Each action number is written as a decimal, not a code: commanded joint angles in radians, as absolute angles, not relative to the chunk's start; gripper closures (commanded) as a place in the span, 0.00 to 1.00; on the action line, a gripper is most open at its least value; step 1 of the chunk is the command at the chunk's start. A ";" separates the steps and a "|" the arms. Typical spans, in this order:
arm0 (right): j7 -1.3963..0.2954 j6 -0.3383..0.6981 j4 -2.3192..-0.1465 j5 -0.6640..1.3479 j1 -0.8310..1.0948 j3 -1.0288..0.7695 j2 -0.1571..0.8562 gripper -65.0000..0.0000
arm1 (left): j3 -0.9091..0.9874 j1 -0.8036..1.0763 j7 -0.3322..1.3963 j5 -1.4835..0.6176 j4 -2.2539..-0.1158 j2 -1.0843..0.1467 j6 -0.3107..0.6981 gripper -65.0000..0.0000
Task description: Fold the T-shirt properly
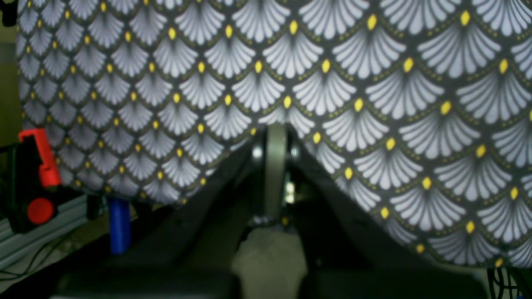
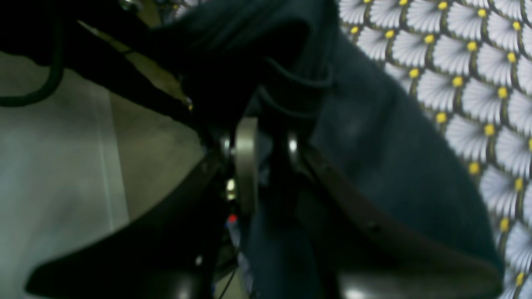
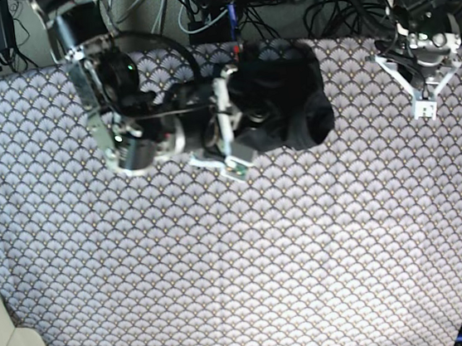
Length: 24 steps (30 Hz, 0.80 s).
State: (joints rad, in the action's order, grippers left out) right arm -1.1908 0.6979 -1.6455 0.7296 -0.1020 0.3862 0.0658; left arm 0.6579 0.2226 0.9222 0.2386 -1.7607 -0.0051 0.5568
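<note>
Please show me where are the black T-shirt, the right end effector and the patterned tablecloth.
Crumpled black cotton T-shirt (image 3: 290,104): base view, on its bunched middle.
Right end effector (image 3: 230,131): base view, between its fingertips at the shirt's edge.
Grey fan-patterned tablecloth with yellow dots (image 3: 224,257): base view, on a bare part.

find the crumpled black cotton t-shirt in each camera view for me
Left wrist: not in it, only the fan-patterned grey and yellow tablecloth.
Right wrist: crumpled black cotton T-shirt fills the centre, around the right gripper.
Base: bunched at top centre.
Shared landmark: the tablecloth.
</note>
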 commanded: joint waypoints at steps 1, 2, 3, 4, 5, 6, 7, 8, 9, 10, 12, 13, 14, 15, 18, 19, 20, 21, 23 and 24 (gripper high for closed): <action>-1.167 0.698 -1.647 0.756 -0.130 0.406 0.054 0.89 | 0.659 0.219 0.909 0.236 -1.781 -0.015 0.555 1.00; -1.158 0.698 -1.632 0.756 -0.140 0.427 0.045 0.89 | 0.659 0.216 0.911 0.236 -1.782 -0.015 0.555 1.00; -1.139 0.698 -1.616 0.756 -0.147 0.444 0.042 0.89 | 0.659 0.216 0.911 0.236 -1.784 -0.015 0.555 1.00; -1.121 0.698 -1.598 0.756 -0.147 0.460 0.042 0.89 | 0.659 0.214 0.912 0.236 -1.796 -0.016 0.555 1.00; -1.107 0.698 -1.578 0.756 -0.147 0.470 0.042 0.89 | 0.659 0.214 0.914 0.231 -1.813 -0.016 0.555 1.00; -1.095 0.698 -1.557 0.756 -0.147 0.479 0.042 0.89 | 0.659 0.216 0.918 0.229 -1.836 -0.016 0.555 1.00; -1.082 0.698 -1.534 0.754 -0.147 0.487 0.042 0.89 | 0.659 0.214 0.921 0.229 -1.859 -0.016 0.555 1.00; -1.069 0.698 -1.512 0.754 -0.147 0.493 0.042 0.89 | 0.657 0.214 0.921 0.228 -1.877 -0.016 0.555 1.00; -1.056 0.698 -1.494 0.754 -0.147 0.498 0.044 0.89 | 0.654 0.213 0.921 0.228 -1.893 -0.016 0.555 1.00; -1.044 0.698 -1.478 0.754 -0.148 0.501 0.045 0.89 | 0.653 0.211 0.921 0.228 -1.910 -0.016 0.555 1.00; -1.035 0.698 -1.472 0.754 -0.156 0.501 0.059 0.89 | 0.651 0.206 0.923 0.226 -1.942 -0.013 0.555 1.00; -1.041 0.698 -1.472 0.754 -0.163 0.501 0.062 0.89 | 0.651 0.197 0.923 0.226 -1.956 -0.008 0.555 1.00; -1.044 0.698 -1.474 0.754 -0.168 0.501 0.062 0.89 | 0.651 0.185 0.923 0.226 -1.963 -0.007 0.556 1.00; -1.047 0.698 -1.475 0.756 -0.170 0.501 0.062 0.89 | 0.651 0.174 0.923 0.226 -1.966 -0.005 0.556 1.00; -1.087 0.698 -1.531 0.759 -0.165 0.501 0.065 0.89 | 0.638 0.137 0.923 0.211 -1.968 -0.004 0.601 1.00; -1.101 0.698 -1.575 0.759 -0.159 0.501 0.070 0.89 | 0.638 0.128 0.923 0.194 -1.968 -0.004 0.647 1.00; -1.110 0.698 -1.620 0.759 -0.157 0.501 0.081 0.89 | 0.639 0.116 0.923 0.176 -1.968 -0.004 0.690 1.00; -1.119 0.698 -1.673 0.759 -0.157 0.501 0.090 0.89 | 0.638 0.099 0.926 0.157 -1.968 -0.004 0.698 1.00; -1.148 0.698 -1.771 0.756 -0.157 0.495 0.114 0.89 | 0.631 0.067 0.974 0.125 -1.968 -0.002 0.698 1.00; -1.168 0.698 -1.810 0.756 -0.162 0.492 0.131 0.89 | 0.630 0.042 1.010 0.107 -1.968 0.004 0.698 1.00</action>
